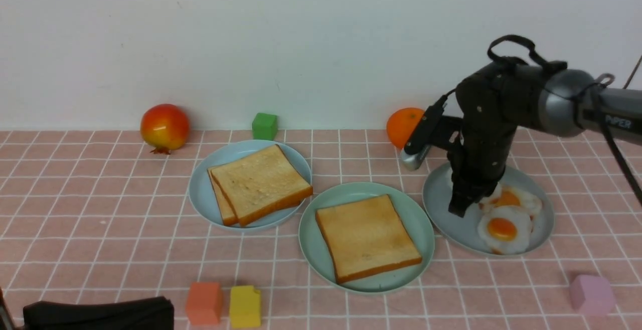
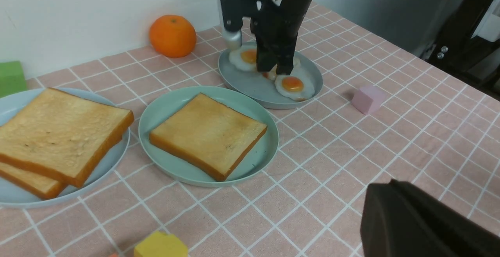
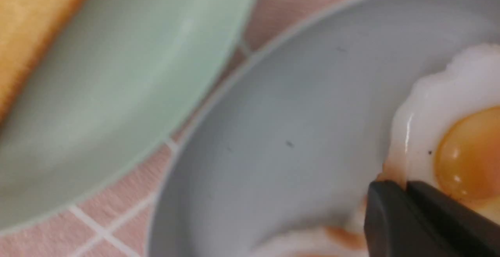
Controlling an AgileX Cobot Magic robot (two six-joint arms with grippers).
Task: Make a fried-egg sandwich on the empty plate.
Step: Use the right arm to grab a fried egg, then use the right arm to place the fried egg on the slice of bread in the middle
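Left hand (image 1: pixel 125 314), pressed together, sits nearest, high over the counter (image 1: pixel 100 229). Beyond it at mid-counter the mint-green plate (image 1: pixel 414 217) carries 1 toast slice (image 1: pixel 366 237) (flat, inside its rim). Farther right, the right hand (image 1: pixel 460 209) pinches the white edge of a fried egg (image 3: pixel 429 132) on a blue-grey plate (image 1: pixel 454 232). An orange (image 1: pixel 404 125) sits behind, by the wall (image 1: pixel 321 44).
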